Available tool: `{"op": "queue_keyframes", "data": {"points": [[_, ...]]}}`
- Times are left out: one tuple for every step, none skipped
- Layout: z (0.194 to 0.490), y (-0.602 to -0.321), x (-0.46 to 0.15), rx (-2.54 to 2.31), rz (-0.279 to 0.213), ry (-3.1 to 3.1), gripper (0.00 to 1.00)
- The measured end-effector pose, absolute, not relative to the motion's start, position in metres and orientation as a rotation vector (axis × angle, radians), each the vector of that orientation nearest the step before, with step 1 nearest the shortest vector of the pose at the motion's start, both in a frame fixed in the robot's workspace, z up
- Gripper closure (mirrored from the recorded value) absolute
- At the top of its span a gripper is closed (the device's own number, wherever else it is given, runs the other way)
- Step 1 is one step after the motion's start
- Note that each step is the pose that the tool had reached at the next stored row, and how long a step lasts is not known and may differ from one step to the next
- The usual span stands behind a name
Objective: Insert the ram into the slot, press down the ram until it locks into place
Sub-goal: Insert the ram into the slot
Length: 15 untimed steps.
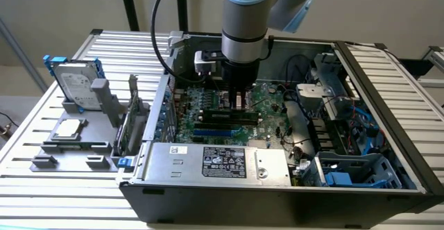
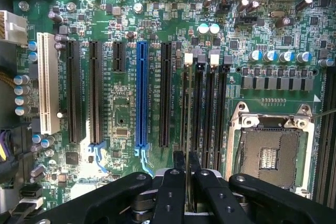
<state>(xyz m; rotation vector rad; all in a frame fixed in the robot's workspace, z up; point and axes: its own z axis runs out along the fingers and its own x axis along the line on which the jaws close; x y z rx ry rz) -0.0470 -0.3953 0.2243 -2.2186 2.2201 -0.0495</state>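
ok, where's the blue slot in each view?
Exterior view: blue slot, mid-picture, on the camera side of the memory sockets.
Wrist view: blue slot, with one black slot between it and the memory sockets.
Shared landmark: the memory sockets.

Seen edge-on from the wrist, the ram (image 2: 187,129) reduced to a thin line, chips unreadable. Lower end hidden between the pincer (image 2: 186,182) fingers (image 2: 172,192). Slot (image 2: 185,114) contact too fine to judge. In the exterior view, pincer (image 1: 239,101) tips lost against the motherboard (image 1: 208,131).
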Motion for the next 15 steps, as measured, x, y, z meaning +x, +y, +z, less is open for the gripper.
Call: {"op": "queue_keyframes", "data": {"points": [[0.224,-0.395,-0.047,-2.218,-0.049,2.22,0.86],[0.224,-0.395,-0.047,-2.218,-0.049,2.221,0.86],[0.224,-0.395,-0.047,-2.218,-0.049,2.221,0.86],[0.224,-0.395,-0.047,-2.218,-0.049,2.221,0.86],[0.224,-0.395,-0.047,-2.218,-0.049,2.221,0.86],[0.223,-0.395,-0.047,-2.218,-0.049,2.221,0.86],[0.223,-0.395,-0.047,-2.217,-0.05,2.221,0.86],[0.223,-0.395,-0.047,-2.217,-0.05,2.221,0.86],[0.222,-0.395,-0.047,-2.217,-0.05,2.221,0.86],[0.222,-0.395,-0.047,-2.217,-0.05,2.222,0.86],[0.222,-0.395,-0.047,-2.217,-0.05,2.222,0.85],[0.222,-0.395,-0.047,-2.217,-0.05,2.222,0.85],[0.224,-0.395,-0.047,-2.216,-0.05,2.222,0.78],[0.228,-0.395,-0.047,-2.216,-0.05,2.222,0.78],[0.233,-0.395,-0.047,-2.216,-0.05,2.222,0.78]]}}
